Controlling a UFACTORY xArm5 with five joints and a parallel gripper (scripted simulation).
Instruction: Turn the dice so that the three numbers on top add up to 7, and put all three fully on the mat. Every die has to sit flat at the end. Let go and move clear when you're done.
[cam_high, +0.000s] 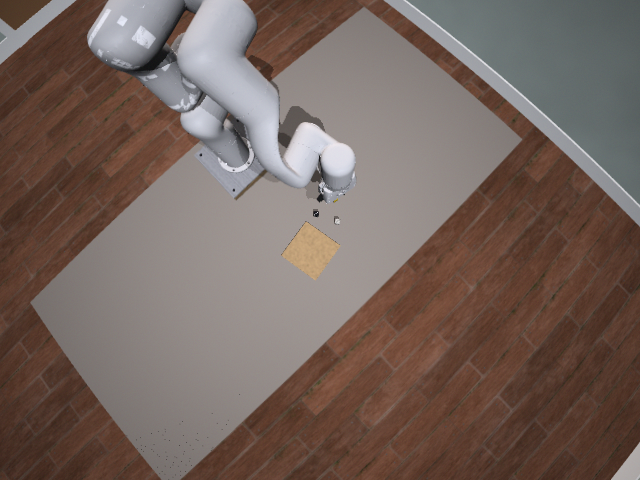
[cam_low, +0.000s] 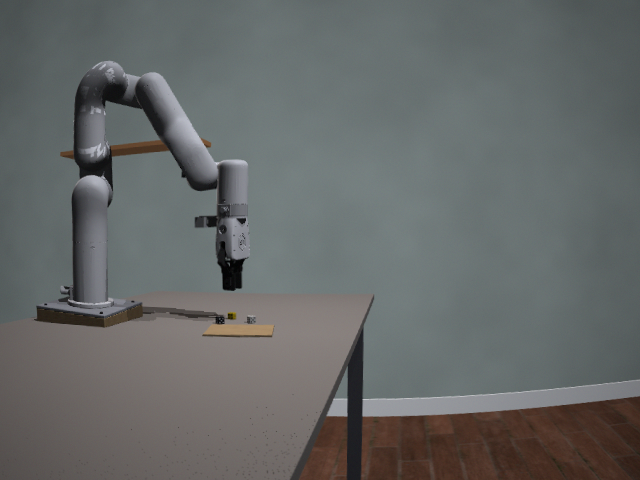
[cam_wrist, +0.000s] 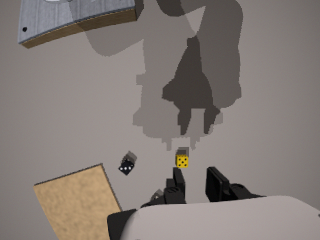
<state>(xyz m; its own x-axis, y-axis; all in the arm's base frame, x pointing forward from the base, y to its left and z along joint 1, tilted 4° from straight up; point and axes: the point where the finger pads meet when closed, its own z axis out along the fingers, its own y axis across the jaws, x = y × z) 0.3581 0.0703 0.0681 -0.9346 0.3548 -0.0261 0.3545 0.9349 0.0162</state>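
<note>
The yellow die sits on the table, partly hidden under the gripper in the top view; its top seems to show five in the wrist view. The black die lies on the table near the mat; its top seems to show three. The white die lies beside the mat, its top number unclear; the gripper mostly hides it in the wrist view. The tan mat bears no dice. My gripper is partly open and empty, high above the table near the yellow die.
The arm's base plate is fixed to the grey table, away from the dice. The table's edge lies to the right of the dice in the exterior view.
</note>
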